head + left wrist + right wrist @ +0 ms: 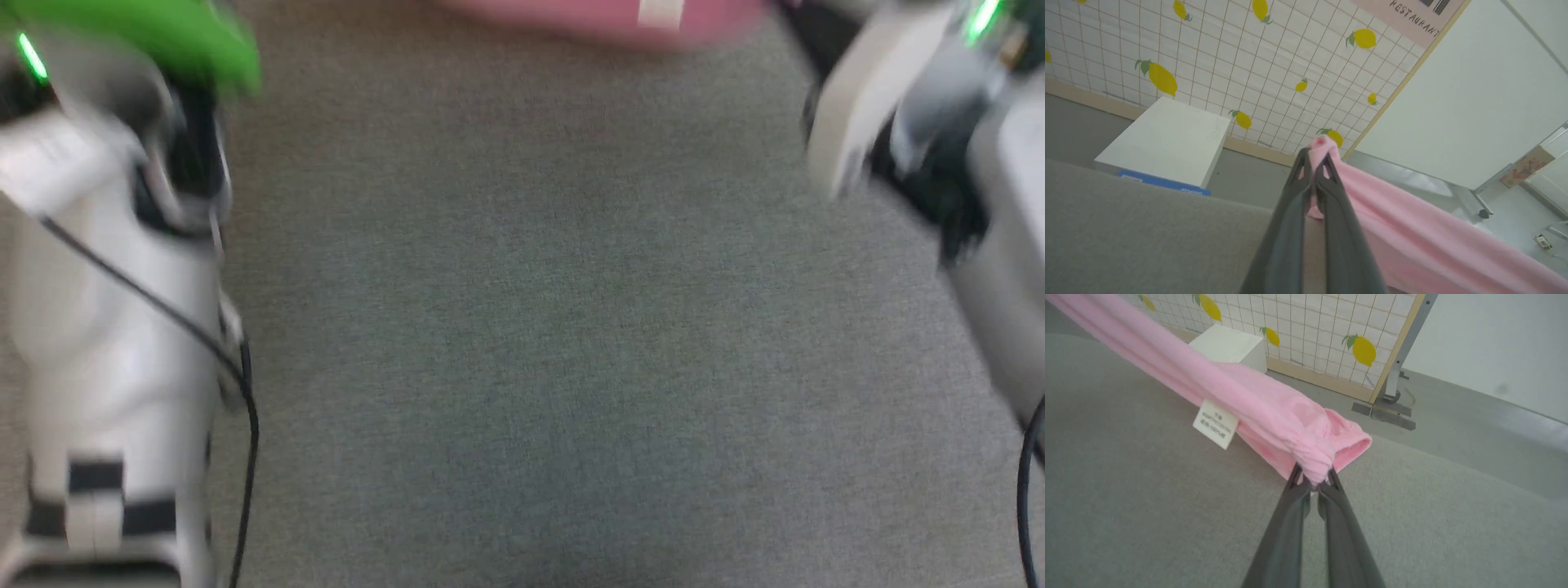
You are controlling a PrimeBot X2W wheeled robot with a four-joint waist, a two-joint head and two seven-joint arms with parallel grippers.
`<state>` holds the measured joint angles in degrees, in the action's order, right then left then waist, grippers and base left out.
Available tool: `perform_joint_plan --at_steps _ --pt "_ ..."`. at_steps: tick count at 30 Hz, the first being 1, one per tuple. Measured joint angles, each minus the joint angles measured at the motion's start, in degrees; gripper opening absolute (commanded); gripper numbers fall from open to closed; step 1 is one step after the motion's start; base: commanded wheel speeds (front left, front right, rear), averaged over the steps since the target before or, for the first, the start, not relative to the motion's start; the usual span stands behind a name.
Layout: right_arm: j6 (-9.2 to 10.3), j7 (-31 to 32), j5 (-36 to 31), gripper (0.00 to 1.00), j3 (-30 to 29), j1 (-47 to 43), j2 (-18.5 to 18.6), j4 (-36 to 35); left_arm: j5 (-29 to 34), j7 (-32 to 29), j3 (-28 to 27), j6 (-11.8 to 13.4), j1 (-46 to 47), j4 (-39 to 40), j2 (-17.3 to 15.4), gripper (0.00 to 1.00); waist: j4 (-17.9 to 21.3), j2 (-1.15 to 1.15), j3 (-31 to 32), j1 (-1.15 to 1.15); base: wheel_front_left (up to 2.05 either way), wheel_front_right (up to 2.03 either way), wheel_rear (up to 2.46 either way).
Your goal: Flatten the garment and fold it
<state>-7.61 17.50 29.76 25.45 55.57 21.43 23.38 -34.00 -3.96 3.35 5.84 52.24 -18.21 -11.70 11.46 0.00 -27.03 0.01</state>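
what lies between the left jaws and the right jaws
The pink garment, pinched by the left jaws and right jaws, runs between them as a bunched band, white label nearer the right; both wrist views show it.

Light-pink garment (1241,392): soft, plain fabric, bunched lengthwise into a loose rope w/ long folds. Stretched taut-ish betw. two ends, one pinched in the left gripper (1314,163), the other in the right gripper (1312,479); it hangs above the grey surface (1147,522). At the right end, a gathered, ruffled hem w/ an open tube of cloth just beside the pinch. Small white label (1215,424) dangles from the lower edge nr that end (print too small to read). Head view: just a blurred pink strip at the top edge.
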Motion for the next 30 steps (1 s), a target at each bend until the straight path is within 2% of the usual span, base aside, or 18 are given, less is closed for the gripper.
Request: perform_joint_plan --at_steps 5,10,17,22,25,27,30 --pt "0.0 3.48 7.15 0.0 3.12 -13.86 4.59 -6.14 0.19 -7.08 2.56 0.34 -19.72 5.94 -1.93 0.0 -1.3 0.0 4.12 -0.01 0.0 0.0 0.0" --pt "0.0 5.21 8.86 0.0 2.07 -26.53 6.98 -11.0 -2.52 -15.34 3.05 2.15 -37.63 14.69 -3.48 0.0 -2.69 0.0 8.71 -0.01 0.0 0.0 0.0" --pt "-0.01 9.44 7.36 0.0 -4.04 -42.22 7.36 -17.75 -5.65 -28.02 4.92 5.33 -57.81 27.85 -6.89 0.0 -4.65 0.0 14.82 -0.02 0.0 0.0 0.0" --pt "-0.01 16.58 5.33 0.0 -9.7 -53.02 5.68 -23.91 -7.49 -34.41 5.84 8.78 -69.04 36.66 -8.4 0.0 -6.19 0.0 18.22 -0.02 0.0 0.0 0.0" --pt "0.0 22.2 4.94 0.0 -13.23 -59.14 4.26 -27.96 -7.87 -35.77 6.31 10.1 -73.58 41.14 -8.57 0.0 -7.12 0.0 19.39 -0.02 0.0 0.0 0.0" --pt "0.0 24.47 4.28 0.0 -15.38 -62.14 3.49 -31.17 -7.94 -34.44 6.32 10.28 -74.35 43.59 -7.97 0.0 -7.64 0.0 19.78 -0.02 0.0 0.0 0.0" --pt "0.01 24.12 2.53 0.0 -18.26 -63.36 1.72 -35.72 -8.67 -29.44 5.82 8.59 -73.26 45.68 -5.41 0.0 -7.96 0.0 19.62 -0.02 0.0 0.0 0.0"
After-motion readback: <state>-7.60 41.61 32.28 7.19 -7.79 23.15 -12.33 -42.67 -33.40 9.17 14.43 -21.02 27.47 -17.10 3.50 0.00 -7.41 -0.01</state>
